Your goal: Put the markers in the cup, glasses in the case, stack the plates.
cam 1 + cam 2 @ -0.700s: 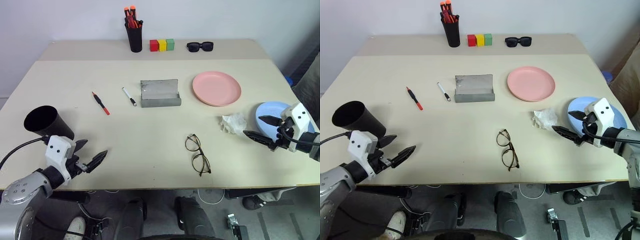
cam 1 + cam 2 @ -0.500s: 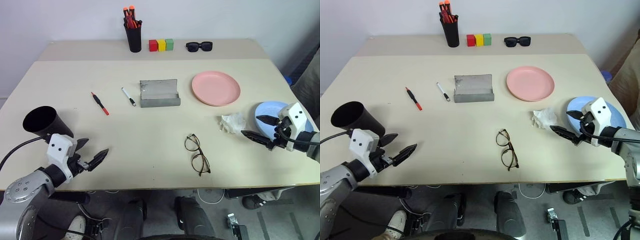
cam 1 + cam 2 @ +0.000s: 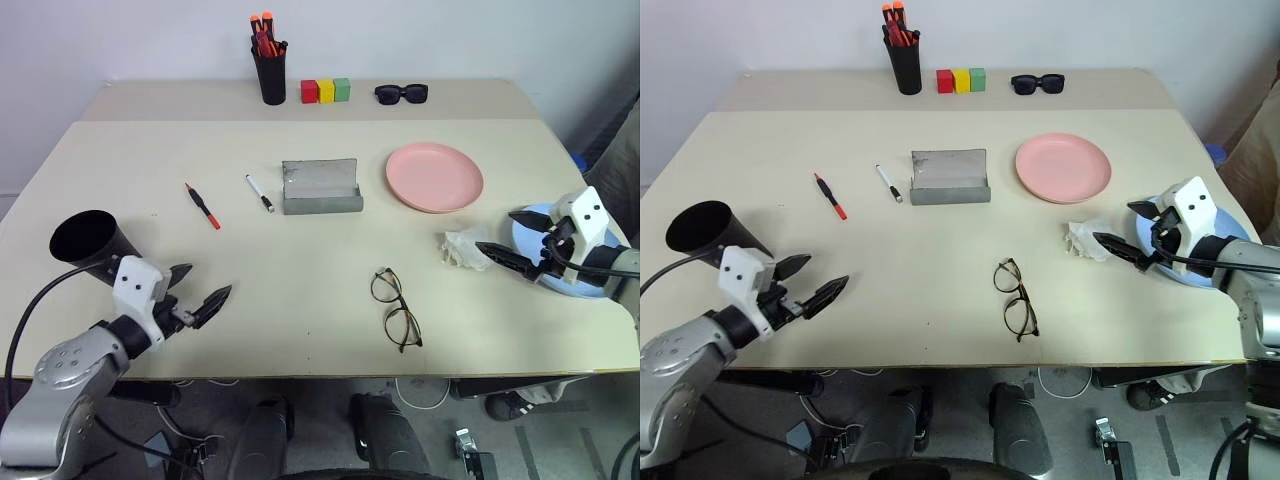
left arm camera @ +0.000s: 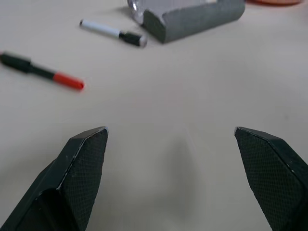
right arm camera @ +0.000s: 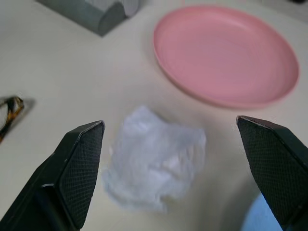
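**Both grippers open and empty over a tabletop of scattered items**

Near the front edge of the tabletop (image 3: 300,320), the left gripper (image 3: 200,296) hovers at the left side with its jaws spread wide, holding nothing. Just behind it, by the left edge, the black cup (image 3: 88,245) stands upright. At the right edge, the right gripper (image 3: 512,240) also has its jaws wide apart and empty, hanging over the light blue plate (image 3: 566,285), with a crumpled white tissue (image 3: 464,248) just beside its fingertips.

Between the two grippers, towards the front, the wire-framed glasses (image 3: 396,309) lie folded.

Around the middle of the tabletop, the red marker (image 3: 201,205) and the white marker (image 3: 259,193) lie apart left of the grey case (image 3: 321,187), which sits open. Right of the case rests the pink plate (image 3: 434,177).

Along the far edge stand a black pen holder (image 3: 270,73) with orange-capped pens, three coloured blocks (image 3: 325,90), and dark sunglasses (image 3: 401,94).
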Controlling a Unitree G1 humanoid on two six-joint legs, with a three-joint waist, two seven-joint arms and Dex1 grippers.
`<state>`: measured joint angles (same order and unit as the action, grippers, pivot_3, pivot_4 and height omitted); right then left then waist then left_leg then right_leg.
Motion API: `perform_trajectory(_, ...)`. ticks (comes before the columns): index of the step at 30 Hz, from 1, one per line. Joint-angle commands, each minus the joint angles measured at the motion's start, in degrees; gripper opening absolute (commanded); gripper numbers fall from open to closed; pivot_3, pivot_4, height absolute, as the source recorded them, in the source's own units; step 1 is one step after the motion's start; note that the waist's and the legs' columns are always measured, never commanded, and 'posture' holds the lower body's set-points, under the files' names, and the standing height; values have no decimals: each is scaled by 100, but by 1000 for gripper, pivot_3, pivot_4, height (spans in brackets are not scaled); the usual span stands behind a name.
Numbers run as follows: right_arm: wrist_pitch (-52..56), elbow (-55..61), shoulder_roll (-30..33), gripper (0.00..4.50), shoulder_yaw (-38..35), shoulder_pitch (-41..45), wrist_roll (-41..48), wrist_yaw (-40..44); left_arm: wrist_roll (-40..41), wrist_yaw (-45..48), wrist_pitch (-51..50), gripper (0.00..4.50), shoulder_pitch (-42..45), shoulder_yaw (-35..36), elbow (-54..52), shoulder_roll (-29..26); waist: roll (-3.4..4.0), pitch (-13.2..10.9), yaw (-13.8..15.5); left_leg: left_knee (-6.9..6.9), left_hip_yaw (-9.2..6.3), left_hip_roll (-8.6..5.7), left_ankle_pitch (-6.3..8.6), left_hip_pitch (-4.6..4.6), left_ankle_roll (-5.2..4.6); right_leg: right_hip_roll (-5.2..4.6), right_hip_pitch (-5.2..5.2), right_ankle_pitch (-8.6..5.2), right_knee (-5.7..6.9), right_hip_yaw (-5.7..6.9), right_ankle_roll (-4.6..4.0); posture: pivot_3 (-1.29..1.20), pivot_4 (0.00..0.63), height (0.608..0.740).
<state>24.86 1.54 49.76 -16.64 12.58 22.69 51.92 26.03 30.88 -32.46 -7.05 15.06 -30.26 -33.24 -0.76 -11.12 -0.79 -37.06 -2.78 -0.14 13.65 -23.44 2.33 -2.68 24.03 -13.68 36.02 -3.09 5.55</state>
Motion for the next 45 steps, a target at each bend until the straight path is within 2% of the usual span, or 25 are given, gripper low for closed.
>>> perform_trajectory(1, 86, 751, -136, 4500, -20, -34, 132, -208, -327, -455, -199, 4317, 521, -319, 165, 87, 0, 0, 1, 0, 0, -1, 0, 0, 0, 0, 0, 0, 2, 0, 1, 0, 150, 740)
perform_trajectory(7, 506, 1863, -550, 4500, 354, 49, 370, -566, -1005, -2227, -1294, 4424, 2435, -609, 1197, 962, -4, 1, 5, -10, -16, -4, -1, 3, -1, 7, -9, 12, 11, 6, 22, 0, 150, 740)
perform_trajectory(9, 677, 2210, -765, 4500, 587, 142, 503, -704, -1205, -3023, -1889, 4424, 3276, -462, 1713, 1456, -6, 1, 23, -13, -23, -8, -1, 4, 0, 7, -15, 16, 10, 9, 29, 0, 150, 740)
perform_trajectory(12, 917, 2643, -1095, 4500, 939, 262, 669, -908, -1663, -3820, -2404, 4424, 4194, -461, 2459, 1824, -16, -1, 11, -17, -37, -13, -1, 4, 0, 6, -24, 26, 8, 15, 52, 0, 150, 740)
perform_trajectory(16, 930, 2920, -1466, 4500, 1676, 338, 544, -1008, -1666, -4825, -2640, 4424, 5271, 397, 3766, 2422, -17, -2, -3, -11, -38, -15, -1, 5, 0, 6, -22, 25, 7, 16, 54, 0, 150, 740)
perform_trajectory(21, 776, 2926, -1851, 4500, 2346, 389, 90, -1350, -1868, -5433, -2527, 4424, 6000, 710, 5016, 2417, -21, -3, -8, -9, -46, -16, -3, 5, 2, 7, -20, 25, 10, 22, 53, 0, 150, 740)
perform_trajectory(29, 634, 2934, -2169, 4500, 2624, 213, -166, -1580, -1933, -5554, -2324, 4424, 6580, 764, 6399, 2227, -28, -6, 12, -8, -52, -23, -10, 3, 15, 1, -22, 27, 9, 25, 55, 0, 150, 740)
perform_trajectory(32, 609, 2956, -2197, 4500, 2644, 168, -191, -1601, -1875, -5428, -2338, 3517, 6679, 793, 6727, 2169, -28, -6, 3, -6, -52, -23, -11, 6, 18, 1, -22, 27, 11, 25, 55, 0, 150, 740)
perform_trajectory(38, 582, 2911, -2224, 4500, 2652, 196, -208, -1568, -1915, -5553, -2407, 451, 6758, 811, 6887, 2104, -28, -6, -44, -1, -52, -21, -12, 10, 19, 2, -23, 28, 12, 25, 55, 0, 150, 740)
perform_trajectory(39, 574, 2893, -2229, 4500, 2656, 209, -212, -1560, -1907, -5591, -2401, 75, 6753, 836, 6871, 2106, -28, -5, -46, 0, -52, -21, -12, 11, 19, 2, -23, 28, 13, 25, 55, 0, 150, 740)
perform_trajectory(42, 555, 2823, -2243, 4500, 2661, 270, -210, -1524, -1827, -5612, -2134, 75, 6738, 908, 6716, 2161, -28, -6, -38, 1, -52, -21, -12, 12, 19, 3, -23, 28, 14, 25, 55, 0, 150, 740)
perform_trajectory(45, 544, 2739, -2247, 4500, 2634, 344, -199, -1486, -1926, -5301, -1450, 75, 6610, 518, 6108, 2236, -29, -6, -17, 0, -52, -21, -13, 10, 20, 2, -23, 28, 13, 25, 55, 0, 150, 740)
